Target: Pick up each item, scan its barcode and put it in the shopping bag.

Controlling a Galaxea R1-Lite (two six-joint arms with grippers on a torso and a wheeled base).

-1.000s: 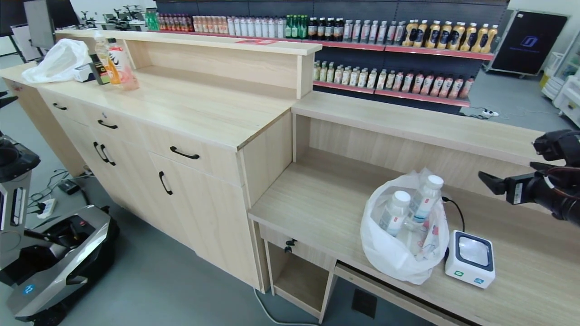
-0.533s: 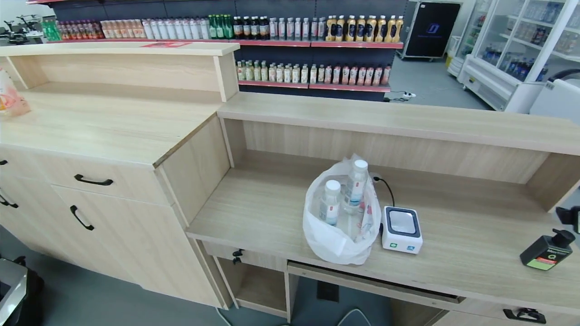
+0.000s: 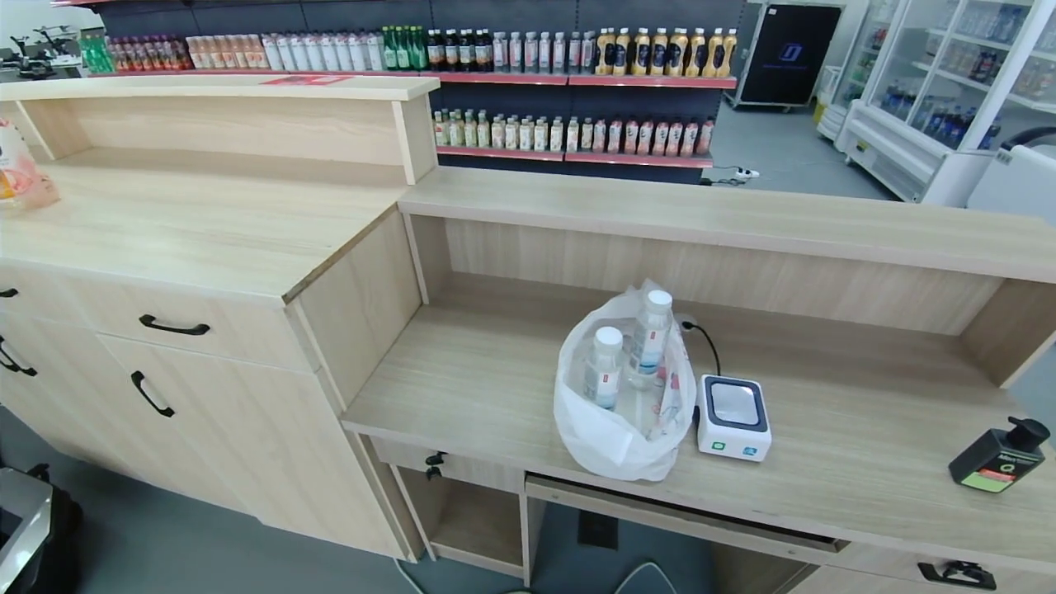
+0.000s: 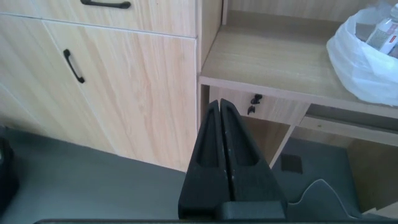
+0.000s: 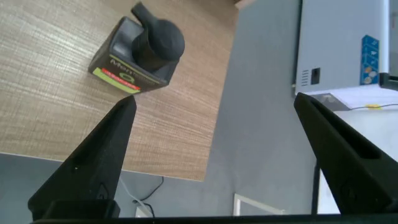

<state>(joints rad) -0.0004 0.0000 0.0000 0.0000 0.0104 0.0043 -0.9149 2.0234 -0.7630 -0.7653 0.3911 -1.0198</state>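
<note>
A white plastic shopping bag (image 3: 615,429) stands open on the low desk (image 3: 825,429) with two clear white-capped bottles (image 3: 605,371) upright inside. A white barcode scanner (image 3: 733,417) touches the bag's right side. A black pump bottle (image 3: 994,458) with a green and red label stands near the desk's right end. My right gripper (image 5: 214,102) is open, hanging above the desk's right edge beside the black pump bottle (image 5: 140,56), with nothing between its fingers. My left gripper (image 4: 221,112) is shut and empty, high before the cabinet, left of the shopping bag (image 4: 367,53).
A taller counter (image 3: 206,223) with drawers rises left of the desk, with a pinkish item (image 3: 16,177) at its far left. A raised ledge (image 3: 726,219) runs behind the desk. Drink shelves (image 3: 577,49) and a white appliance (image 5: 348,43) stand beyond.
The head camera has swung to the right, bringing the pump bottle into view. The right gripper's tip, at the picture's right edge half a second ago, is gone from there.
</note>
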